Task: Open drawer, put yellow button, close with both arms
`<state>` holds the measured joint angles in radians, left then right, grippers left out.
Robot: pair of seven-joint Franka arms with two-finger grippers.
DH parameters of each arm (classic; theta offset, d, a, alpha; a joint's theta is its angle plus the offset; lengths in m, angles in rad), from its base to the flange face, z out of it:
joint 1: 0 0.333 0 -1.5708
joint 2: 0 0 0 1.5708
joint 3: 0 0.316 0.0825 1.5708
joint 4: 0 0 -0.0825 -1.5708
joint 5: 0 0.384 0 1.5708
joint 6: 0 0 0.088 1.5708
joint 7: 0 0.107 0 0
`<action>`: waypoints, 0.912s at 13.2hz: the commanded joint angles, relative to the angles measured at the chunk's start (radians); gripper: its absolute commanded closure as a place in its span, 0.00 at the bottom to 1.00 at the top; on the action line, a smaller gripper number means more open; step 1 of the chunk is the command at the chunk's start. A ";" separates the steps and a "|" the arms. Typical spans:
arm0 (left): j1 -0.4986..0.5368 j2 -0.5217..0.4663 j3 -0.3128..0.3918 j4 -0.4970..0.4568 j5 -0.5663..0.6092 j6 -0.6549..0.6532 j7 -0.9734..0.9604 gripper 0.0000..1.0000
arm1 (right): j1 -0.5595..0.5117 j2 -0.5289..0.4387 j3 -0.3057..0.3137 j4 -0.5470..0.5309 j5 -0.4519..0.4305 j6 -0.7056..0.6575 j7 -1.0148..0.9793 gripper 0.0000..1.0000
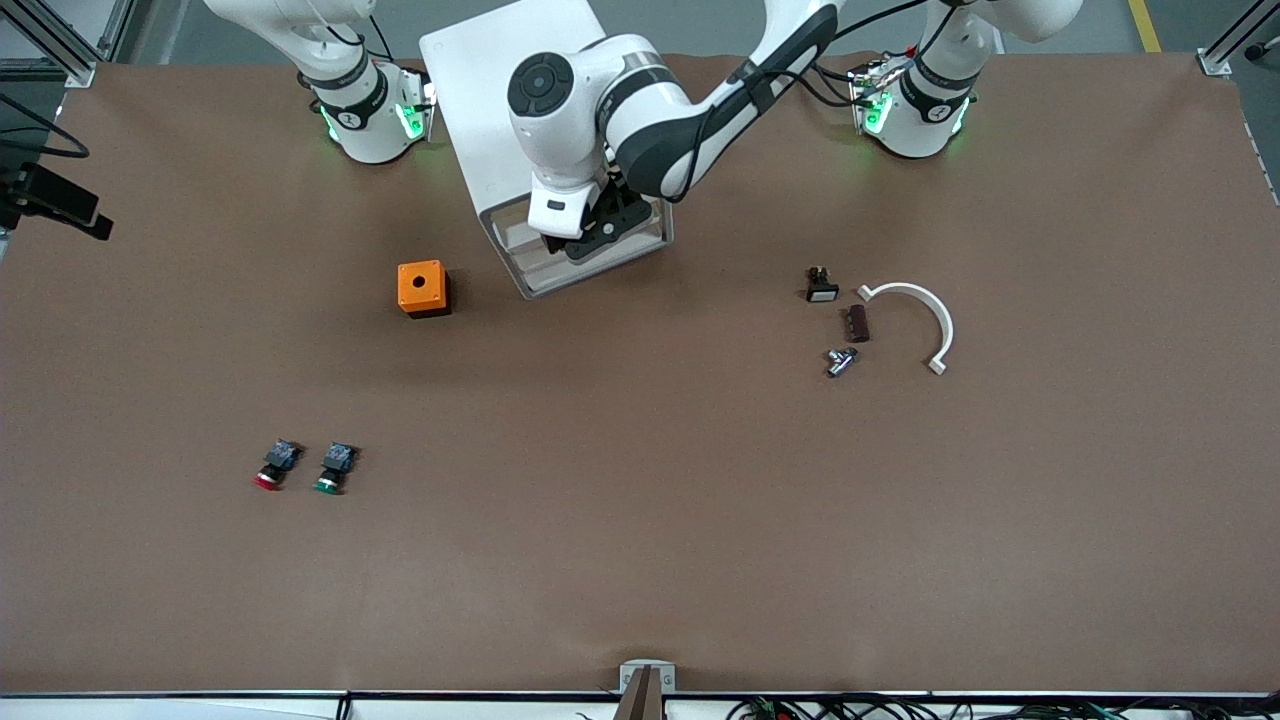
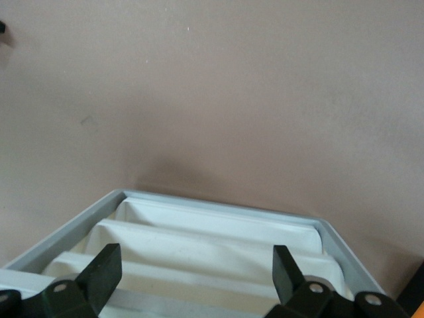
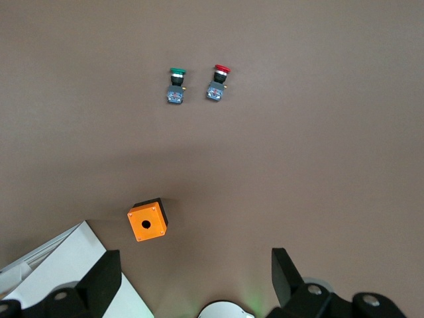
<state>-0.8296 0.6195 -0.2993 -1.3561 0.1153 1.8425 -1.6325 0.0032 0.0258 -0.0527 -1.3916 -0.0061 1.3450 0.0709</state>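
- The drawer [image 1: 560,250], uppermost of the white cabinet [image 1: 520,100], stands partly drawn out toward the front camera; the left wrist view shows stepped cream fronts [image 2: 212,245] and white interiors, and no button is visible in the exposed part.
- The yellow button cannot be found in any view. Whether it already lies in the drawer, under the arm, cannot be told.
- The left gripper [image 1: 592,238] hangs directly over the drawer's open front, fingers spread wide and holding nothing. Judged: this pose suits either a completed drop or the approach to push the front shut.
- The left arm reaches from its base across the cabinet, wrist bent down, elbow high.
- The right gripper [image 3: 195,278] waits raised near its own base, fingers parted and empty, looking down on the table.
- The orange box [image 1: 423,288] with a round hole sits beside the cabinet, toward the right arm's end.
- The red-capped button [image 1: 273,467] and green-capped button [image 1: 335,468] lie side by side, nearer the camera, untouched.
- A white curved clip [image 1: 918,318] and small parts lie toward the left arm's end.
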 commanded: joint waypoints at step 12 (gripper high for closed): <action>-0.031 0.016 0.006 -0.003 0.049 0.021 -0.072 0.00 | -0.019 -0.080 -0.015 -0.083 -0.006 0.105 -0.051 0.00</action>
<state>-0.8715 0.6220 -0.2874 -1.3576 0.1448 1.8483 -1.6734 -0.0076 -0.0424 -0.0737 -1.4755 -0.0068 1.4471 0.0260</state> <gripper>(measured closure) 0.000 0.000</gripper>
